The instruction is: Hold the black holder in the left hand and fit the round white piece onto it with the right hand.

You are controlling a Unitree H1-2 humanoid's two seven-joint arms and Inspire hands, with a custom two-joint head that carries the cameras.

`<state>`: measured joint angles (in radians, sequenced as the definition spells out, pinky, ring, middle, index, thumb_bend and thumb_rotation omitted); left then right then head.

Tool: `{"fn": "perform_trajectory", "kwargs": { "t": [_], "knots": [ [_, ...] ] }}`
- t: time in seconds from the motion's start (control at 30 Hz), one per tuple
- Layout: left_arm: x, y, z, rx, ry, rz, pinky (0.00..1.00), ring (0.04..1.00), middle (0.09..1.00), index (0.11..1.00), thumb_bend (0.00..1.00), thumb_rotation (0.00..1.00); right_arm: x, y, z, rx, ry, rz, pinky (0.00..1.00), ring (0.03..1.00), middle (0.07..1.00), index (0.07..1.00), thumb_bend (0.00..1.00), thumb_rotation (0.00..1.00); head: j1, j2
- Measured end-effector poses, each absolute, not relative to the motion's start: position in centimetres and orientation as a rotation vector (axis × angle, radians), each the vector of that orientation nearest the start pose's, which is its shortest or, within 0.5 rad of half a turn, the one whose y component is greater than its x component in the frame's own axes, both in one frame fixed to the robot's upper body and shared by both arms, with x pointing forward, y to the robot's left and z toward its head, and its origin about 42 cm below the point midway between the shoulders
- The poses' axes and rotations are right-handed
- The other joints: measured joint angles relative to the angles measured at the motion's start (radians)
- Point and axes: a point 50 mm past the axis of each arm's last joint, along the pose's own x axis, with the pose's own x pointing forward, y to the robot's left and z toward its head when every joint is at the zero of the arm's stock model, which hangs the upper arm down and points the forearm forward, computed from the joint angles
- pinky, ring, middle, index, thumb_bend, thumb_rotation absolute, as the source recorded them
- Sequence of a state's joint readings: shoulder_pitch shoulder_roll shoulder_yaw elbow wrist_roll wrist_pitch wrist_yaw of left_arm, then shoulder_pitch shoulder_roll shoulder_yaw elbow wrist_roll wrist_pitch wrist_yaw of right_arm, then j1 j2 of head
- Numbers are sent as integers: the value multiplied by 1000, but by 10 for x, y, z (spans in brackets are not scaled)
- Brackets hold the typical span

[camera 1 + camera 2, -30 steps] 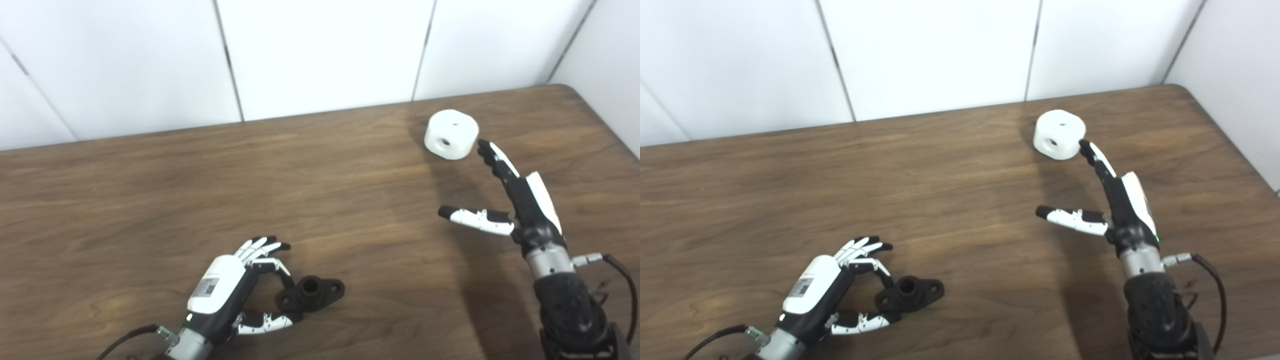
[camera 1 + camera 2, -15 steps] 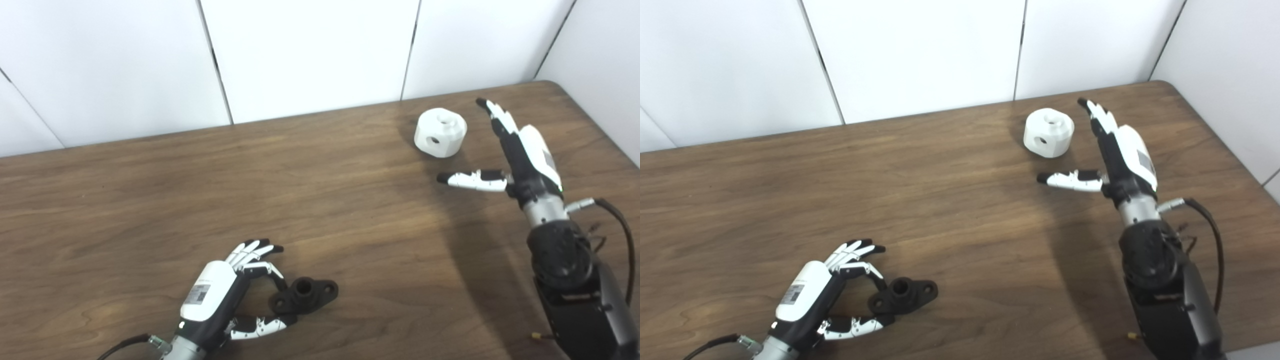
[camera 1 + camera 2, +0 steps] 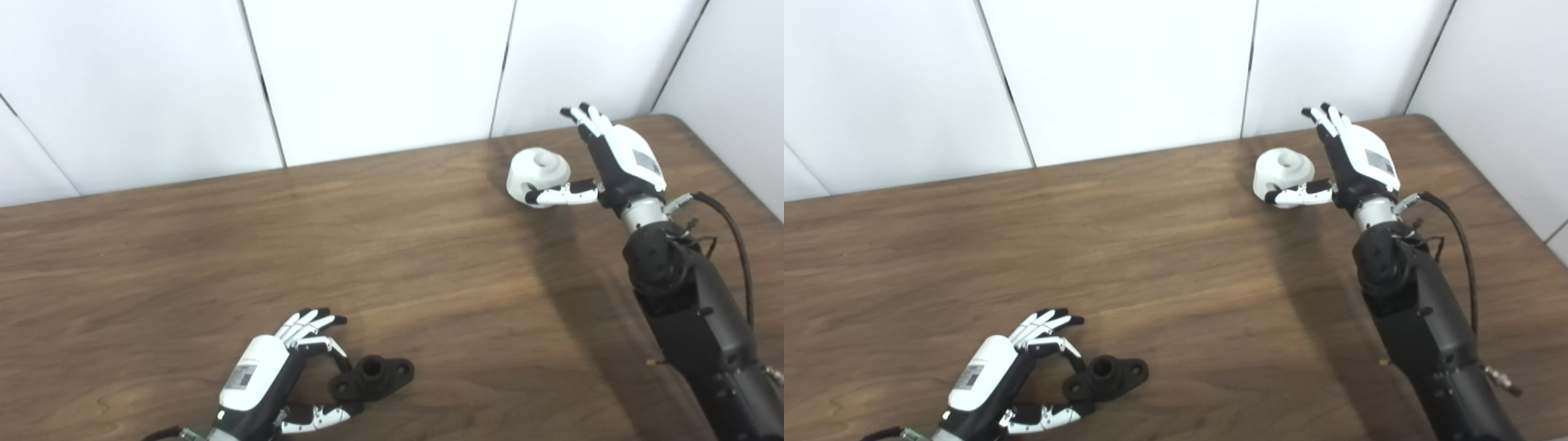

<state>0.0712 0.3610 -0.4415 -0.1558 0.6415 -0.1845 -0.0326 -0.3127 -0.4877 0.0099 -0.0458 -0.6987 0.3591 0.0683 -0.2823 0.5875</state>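
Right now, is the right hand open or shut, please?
Open: the right hand has fingers raised, thumb across the round white piece.

Both views are bright and evenly lit, with soft light from above. The white wall [image 3: 380, 73] is nearly washed out, its panel seams the only detail. The table [image 3: 184, 245] shows a pale sheen across its middle and a broad, soft-edged shadow running from the white piece [image 3: 538, 177] down beside the right arm [image 3: 692, 306]. A fainter shadow lies under the left hand [image 3: 269, 380] and holder [image 3: 372, 376]. Focus is fairly sharp throughout, with slight softness and compression grain; the wall seams splay outward toward the picture edges.
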Motion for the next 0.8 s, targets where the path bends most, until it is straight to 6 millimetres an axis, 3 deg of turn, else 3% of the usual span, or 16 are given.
{"fn": "perform_trajectory", "kwargs": {
  "t": [0.2,0.8],
  "knots": [
    [227,195,105,903,-304,-562,910,923,858,489,514,44,390,-354,225,-1188,79,-240,1000,1000,1000,883,912,431,6,2],
    [225,191,110,917,-292,-550,903,921,855,489,514,43,403,-348,224,-1214,121,-219,1000,1000,1000,765,846,389,8,0]
  ]
}}
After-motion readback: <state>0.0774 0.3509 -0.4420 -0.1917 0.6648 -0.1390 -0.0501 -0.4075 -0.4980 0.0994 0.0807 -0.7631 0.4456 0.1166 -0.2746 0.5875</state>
